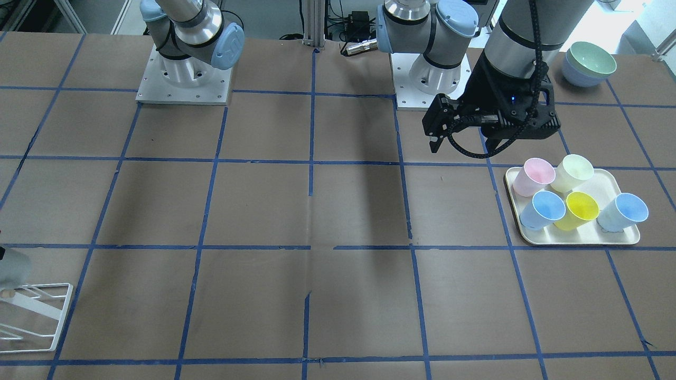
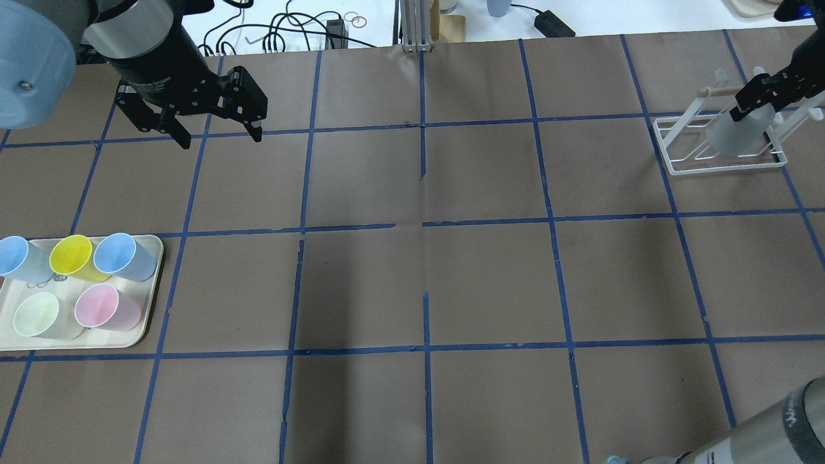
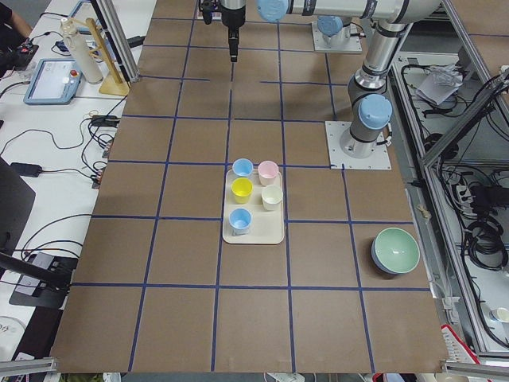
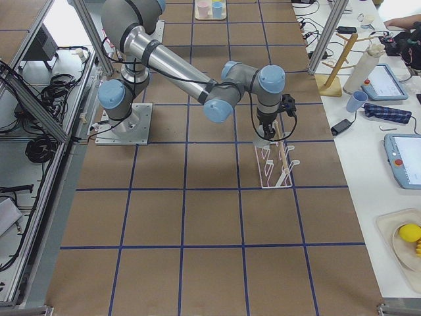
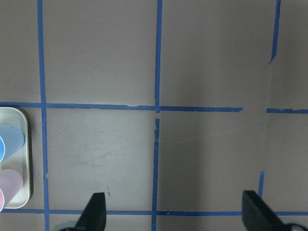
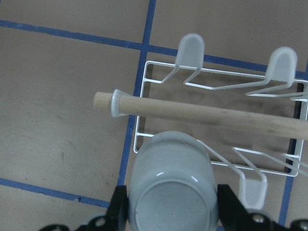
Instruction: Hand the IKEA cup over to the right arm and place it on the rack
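While my right gripper (image 6: 172,211) is clamped on the IKEA cup (image 6: 171,183), its 2 fingers (image 6: 118,211) press the pale grey wall from opposite sides, and the cup's closed base faces my wrist camera. The cup hangs over the near end of the rack (image 4: 273,168), just beside a wooden peg (image 6: 216,113); whether it touches the peg or the wire I cannot tell.

My left gripper (image 2: 220,138) hovers above bare table (image 2: 412,290) with its 2 fingers (image 5: 96,214) spread wide and nothing between them. The cream tray (image 2: 153,277) with 5 coloured cups sits off to one side of it, its rim at the edge of my left wrist view.
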Action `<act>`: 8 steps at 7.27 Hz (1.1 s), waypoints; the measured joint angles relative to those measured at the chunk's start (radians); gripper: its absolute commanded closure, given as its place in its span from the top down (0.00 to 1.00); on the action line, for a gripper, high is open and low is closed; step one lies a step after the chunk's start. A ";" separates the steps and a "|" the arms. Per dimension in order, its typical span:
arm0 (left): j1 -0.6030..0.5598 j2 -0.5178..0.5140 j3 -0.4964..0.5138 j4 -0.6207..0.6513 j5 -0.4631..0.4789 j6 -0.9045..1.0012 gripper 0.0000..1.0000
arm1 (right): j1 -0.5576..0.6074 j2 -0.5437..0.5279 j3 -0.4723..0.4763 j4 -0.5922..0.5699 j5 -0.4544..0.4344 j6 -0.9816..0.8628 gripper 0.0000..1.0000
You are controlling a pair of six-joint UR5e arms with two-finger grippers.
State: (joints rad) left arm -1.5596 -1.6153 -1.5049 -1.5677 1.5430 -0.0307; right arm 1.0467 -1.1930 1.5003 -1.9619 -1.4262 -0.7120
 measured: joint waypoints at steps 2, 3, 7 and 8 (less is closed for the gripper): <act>0.001 0.000 0.000 0.000 0.000 0.000 1.00 | 0.001 0.016 -0.001 -0.017 0.015 0.006 0.12; 0.001 -0.001 0.000 0.001 -0.001 0.000 1.00 | 0.001 0.026 -0.001 -0.023 0.042 0.025 0.58; 0.001 -0.002 -0.001 0.001 -0.003 -0.001 1.00 | 0.000 0.036 -0.002 -0.047 0.055 0.062 1.00; 0.001 -0.002 -0.001 0.000 -0.003 -0.001 1.00 | 0.000 0.031 -0.003 -0.046 0.052 0.063 1.00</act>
State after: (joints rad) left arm -1.5588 -1.6175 -1.5062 -1.5673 1.5403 -0.0320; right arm 1.0463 -1.1616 1.4973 -2.0081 -1.3745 -0.6487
